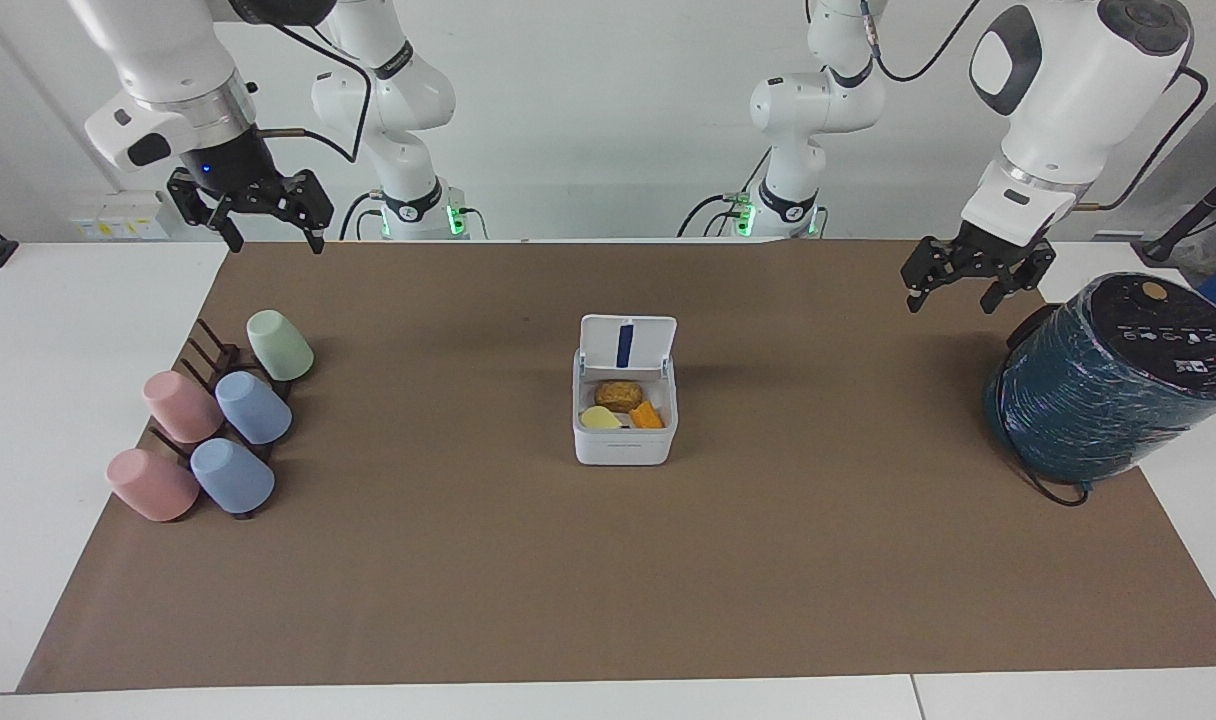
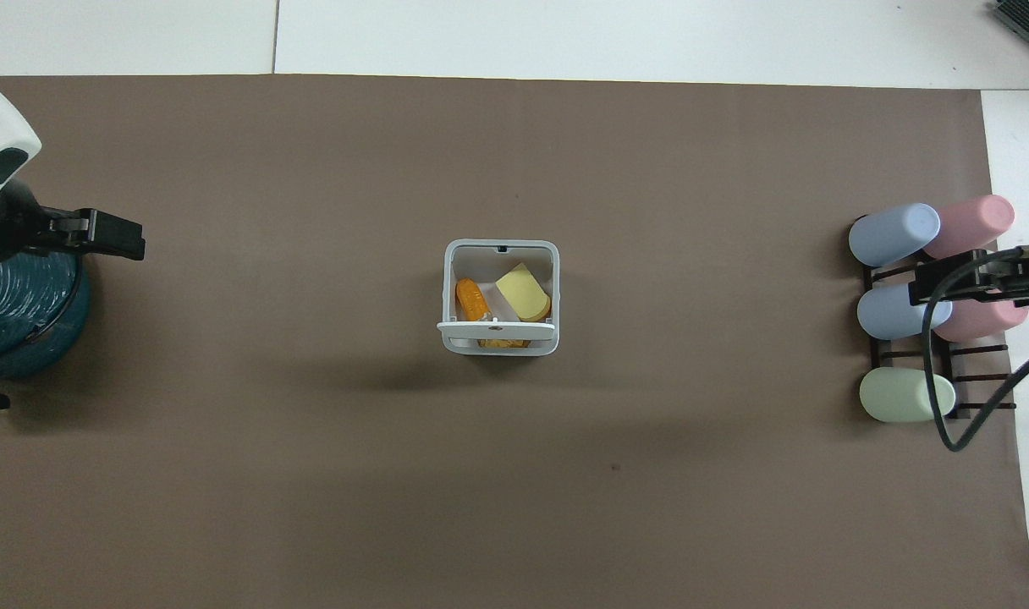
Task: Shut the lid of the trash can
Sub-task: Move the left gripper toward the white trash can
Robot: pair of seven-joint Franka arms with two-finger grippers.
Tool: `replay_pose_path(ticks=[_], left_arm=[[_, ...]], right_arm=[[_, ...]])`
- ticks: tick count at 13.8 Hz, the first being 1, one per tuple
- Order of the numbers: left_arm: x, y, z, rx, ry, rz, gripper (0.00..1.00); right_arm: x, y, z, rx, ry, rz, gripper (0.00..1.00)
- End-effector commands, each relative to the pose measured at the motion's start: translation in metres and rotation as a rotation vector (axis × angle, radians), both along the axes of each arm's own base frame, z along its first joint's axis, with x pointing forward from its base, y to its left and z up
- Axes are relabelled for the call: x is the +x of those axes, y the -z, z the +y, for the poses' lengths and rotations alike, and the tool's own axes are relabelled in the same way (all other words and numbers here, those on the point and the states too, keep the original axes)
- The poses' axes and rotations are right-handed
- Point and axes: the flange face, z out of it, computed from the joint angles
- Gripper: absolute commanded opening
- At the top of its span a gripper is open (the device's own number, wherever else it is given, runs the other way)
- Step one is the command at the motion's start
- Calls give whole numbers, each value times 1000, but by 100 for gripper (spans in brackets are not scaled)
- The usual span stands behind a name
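Left gripper: I see fingers spread open, holding nothing; up in the air over the mat edge beside the teal wrapped cylinder.
Right gripper: fingers spread wide, holding nothing; raised over the cup rack end of the mat. Both arms wait.
Trash can: mid-mat, well apart from both grippers, roughly between them.
Lid: standing open, hinged on the can's edge nearer the robots, blue strip facing out.
Inside the can: brown lump, yellow piece, orange piece.
Cups: pink, blue, green, upside down on the rack at the right arm's end.
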Motion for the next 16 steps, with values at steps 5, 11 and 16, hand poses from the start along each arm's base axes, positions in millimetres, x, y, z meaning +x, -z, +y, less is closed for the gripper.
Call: replay_pose_path(ticks=[5, 11, 16], left_arm=[[-4, -6, -3, 10, -10, -10, 100], [-20, 3, -63, -37, -77, 3, 100], [-39, 21, -130, -74, -378, -6, 80]], right_arm=[[-7, 0, -1, 7, -8, 4, 100], [-7, 0, 0, 7, -11, 4, 100], [-7, -1, -1, 7, -9, 2, 100]])
